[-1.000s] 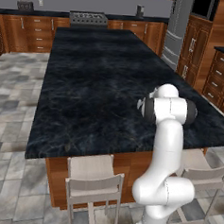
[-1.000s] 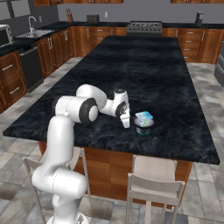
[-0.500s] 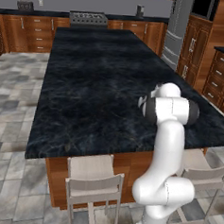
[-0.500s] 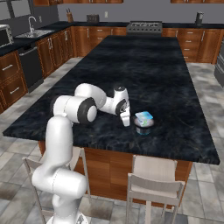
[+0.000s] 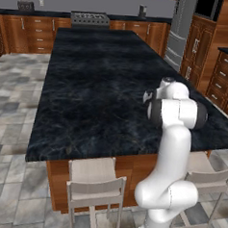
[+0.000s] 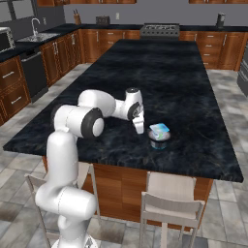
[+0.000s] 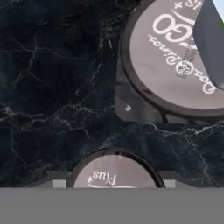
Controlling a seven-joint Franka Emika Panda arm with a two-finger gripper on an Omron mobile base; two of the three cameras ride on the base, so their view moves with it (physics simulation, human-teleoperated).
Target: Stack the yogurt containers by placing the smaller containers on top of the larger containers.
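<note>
Fingers (image 6: 139, 128) reach low over the worktop (image 6: 174, 72) just beside the blue-topped tub (image 6: 159, 130), already holding a round-lidded container between them.

Dark island counter (image 6: 184, 72) bare beyond the larger round container (image 6: 159, 141), smaller blue-topped tub (image 6: 159, 129) atop it, gripper (image 6: 139, 129) just beside its left, second round lid (image 7: 114, 176) near it in hand view, stools (image 6: 170, 203) below counter edge
</note>
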